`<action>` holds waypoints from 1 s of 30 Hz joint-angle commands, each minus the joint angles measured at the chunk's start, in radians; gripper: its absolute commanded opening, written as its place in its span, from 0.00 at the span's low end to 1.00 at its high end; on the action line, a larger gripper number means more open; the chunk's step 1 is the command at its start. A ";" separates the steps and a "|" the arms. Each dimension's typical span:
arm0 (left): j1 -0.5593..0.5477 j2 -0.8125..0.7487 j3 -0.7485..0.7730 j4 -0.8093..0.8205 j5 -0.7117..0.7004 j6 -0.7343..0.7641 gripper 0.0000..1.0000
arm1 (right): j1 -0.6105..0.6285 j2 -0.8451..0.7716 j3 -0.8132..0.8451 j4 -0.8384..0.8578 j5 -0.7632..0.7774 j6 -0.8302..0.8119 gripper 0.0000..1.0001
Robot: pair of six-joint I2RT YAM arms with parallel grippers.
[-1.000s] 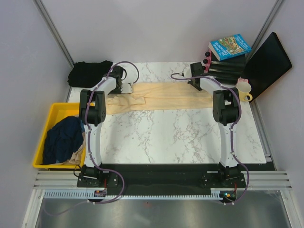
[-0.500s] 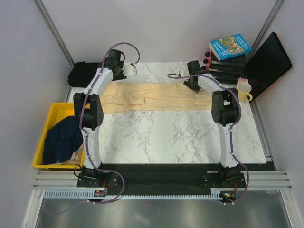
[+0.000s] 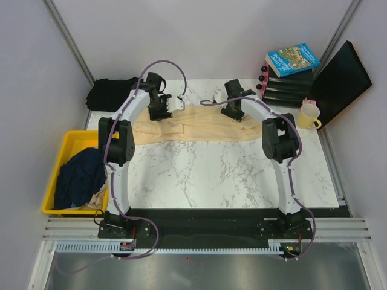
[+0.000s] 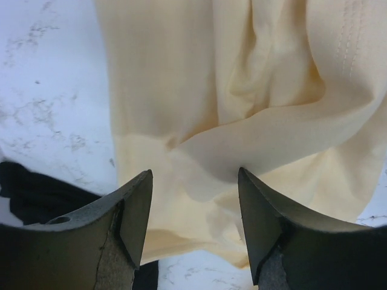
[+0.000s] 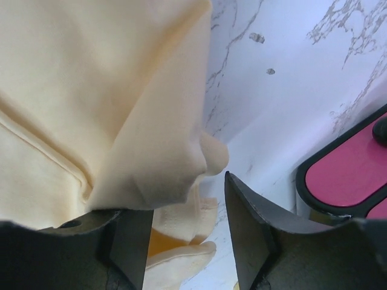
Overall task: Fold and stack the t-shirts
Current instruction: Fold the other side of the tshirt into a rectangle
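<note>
The bench (image 3: 230, 169) is white with thin grey lines. A yellow bin (image 3: 81, 134) sits at its left side. At the far right corner, a blue book (image 3: 292, 58) lies on a stack of black boxes (image 3: 290, 87). A flat black board (image 3: 340, 81) leans just beside them. A yellow cup (image 3: 309, 119) stands near the board, with something pink behind it. The right wrist view shows a pink-red shape (image 5: 344, 175) with a black rim.

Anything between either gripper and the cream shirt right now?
Nothing visible. The left gripper and right gripper both hang open right over the cream-yellow t-shirt, spread along the far side of the table. Each wrist view shows its cloth under the fingers. The black t-shirt lies beside it at the far left corner.
</note>
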 commanded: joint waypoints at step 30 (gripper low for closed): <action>0.009 0.009 0.035 -0.097 0.052 0.029 0.63 | -0.109 -0.045 -0.001 0.128 0.255 -0.016 0.56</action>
